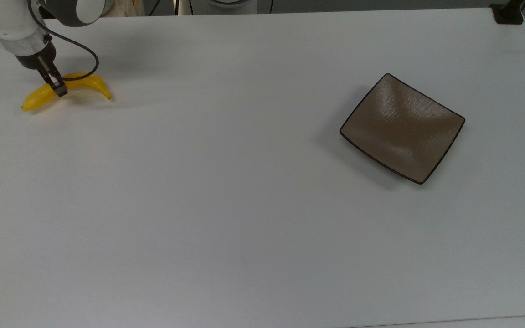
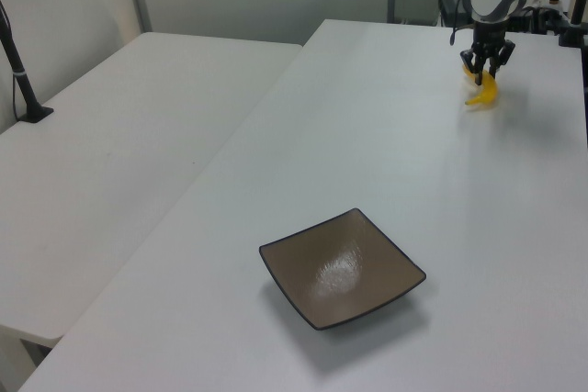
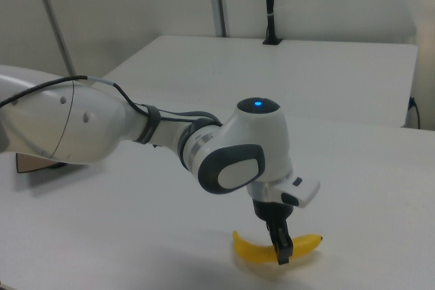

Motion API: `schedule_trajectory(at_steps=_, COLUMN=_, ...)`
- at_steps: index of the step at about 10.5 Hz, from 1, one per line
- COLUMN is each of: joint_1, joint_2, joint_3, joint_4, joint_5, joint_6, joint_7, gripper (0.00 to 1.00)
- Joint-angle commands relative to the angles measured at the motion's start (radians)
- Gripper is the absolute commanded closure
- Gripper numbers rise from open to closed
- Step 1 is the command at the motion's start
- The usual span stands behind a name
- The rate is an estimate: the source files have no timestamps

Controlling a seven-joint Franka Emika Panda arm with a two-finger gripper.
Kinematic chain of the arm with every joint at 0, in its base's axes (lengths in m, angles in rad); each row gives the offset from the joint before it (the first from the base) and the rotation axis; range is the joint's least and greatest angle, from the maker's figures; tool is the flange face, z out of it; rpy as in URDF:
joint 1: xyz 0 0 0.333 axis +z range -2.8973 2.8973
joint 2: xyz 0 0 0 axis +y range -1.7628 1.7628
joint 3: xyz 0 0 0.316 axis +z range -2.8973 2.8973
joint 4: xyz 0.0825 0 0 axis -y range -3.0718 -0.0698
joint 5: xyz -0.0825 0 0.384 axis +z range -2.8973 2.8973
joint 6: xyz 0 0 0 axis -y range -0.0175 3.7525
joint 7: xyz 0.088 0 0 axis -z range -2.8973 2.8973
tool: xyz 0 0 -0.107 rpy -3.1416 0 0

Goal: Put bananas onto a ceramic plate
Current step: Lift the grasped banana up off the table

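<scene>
The bananas are a single yellow banana (image 1: 87, 83) at the far left of the top view, near the table's back edge. My gripper (image 1: 57, 87) comes down on its middle, fingers drawn in against it. In the left view the banana (image 2: 482, 95) lies just below the gripper (image 2: 485, 67) at the table's far end. In the right view the gripper (image 3: 281, 252) crosses in front of the banana (image 3: 250, 249), with a faint shadow underneath. The square brown ceramic plate (image 1: 401, 127) sits empty far off at the top view's right and near the front of the left view (image 2: 342, 268).
A black cable (image 1: 90, 68) loops from the wrist beside the banana. A black clamp (image 1: 508, 13) stands at the table's back right corner in the top view. A second white table (image 2: 110, 162) adjoins at the left view's left, with a black post (image 2: 20, 75) on it.
</scene>
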Motion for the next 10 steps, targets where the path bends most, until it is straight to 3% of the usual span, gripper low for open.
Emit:
schedule_trajectory(at_steps=1, joint_1=0.0, joint_2=-0.016, joint_3=0.039, joint_4=0.042, joint_5=0.023, joint_6=-0.047, joint_7=-0.03, gripper=0.65)
schedule_trajectory(at_steps=6, joint_1=0.035, joint_2=-0.047, joint_3=0.155, joint_4=0.06, joint_5=0.086, joint_6=-0.058, joint_7=0.01, gripper=0.65)
schedule_trajectory(at_steps=10, joint_1=0.067, joint_2=-0.05, joint_3=0.272, joint_4=0.138, joint_5=0.088, joint_6=-0.149, joint_7=0.088, gripper=0.64)
